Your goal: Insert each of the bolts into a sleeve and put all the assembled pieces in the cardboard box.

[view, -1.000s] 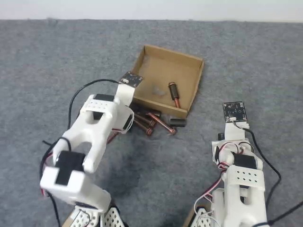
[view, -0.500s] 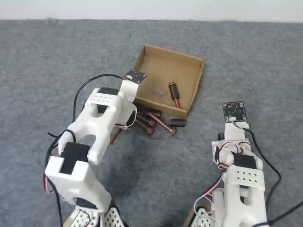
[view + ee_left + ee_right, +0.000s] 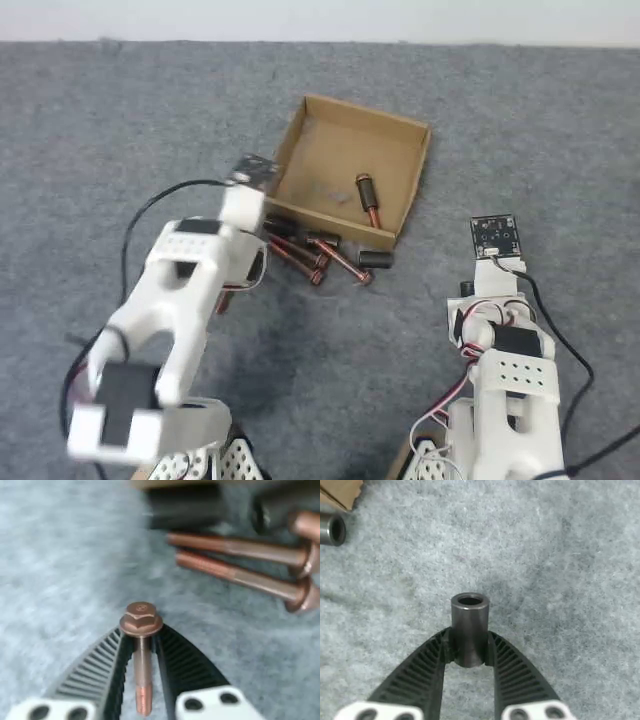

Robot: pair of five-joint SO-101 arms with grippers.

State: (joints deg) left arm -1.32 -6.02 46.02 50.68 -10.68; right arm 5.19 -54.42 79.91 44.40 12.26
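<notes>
1 copper bolt (image 3: pixel 142 650) was pinched by its shank in the left gripper (image 3: pixel 142 636), hexagonal head pointing outward. Left of centre in the high view, that gripper hung over grey carpet (image 3: pixel 120 120), just beside a pile of loose bolts (image 3: pixel 305 260) and dark loose sleeves (image 3: pixel 376 260) at mid-frame. The right gripper (image 3: pixel 469 647), at lower right, clamped a black sleeve (image 3: pixel 469 625) with its open bore facing outward. The cardboard box (image 3: pixel 413 190) sat at upper centre, its near wall just beside the pile, with 1 assembled piece (image 3: pixel 367 197) lying inside.
</notes>
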